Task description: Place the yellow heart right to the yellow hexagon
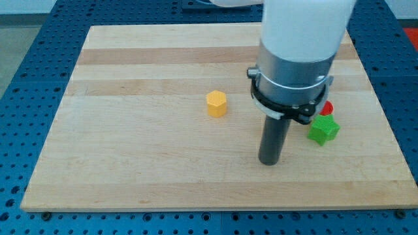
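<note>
my tip (269, 162): bare rod, holding nothing | yellow hexagon (217, 104): 10 o'clock, apart | green block (323, 129): 2 o'clock | yellow heart: unseen

The scene is bright and evenly lit, with soft light that seems to come from above. The wooden board (163, 156) shows no strong glare, only a pale sheen on its far part. Shadows are weak and short: a faint one lies beside the yellow hexagon (216, 104) and a soft one around my tip (269, 162). The white arm housing (304, 29) is almost overexposed. The picture is slightly soft, and the board edges look straight.
</note>
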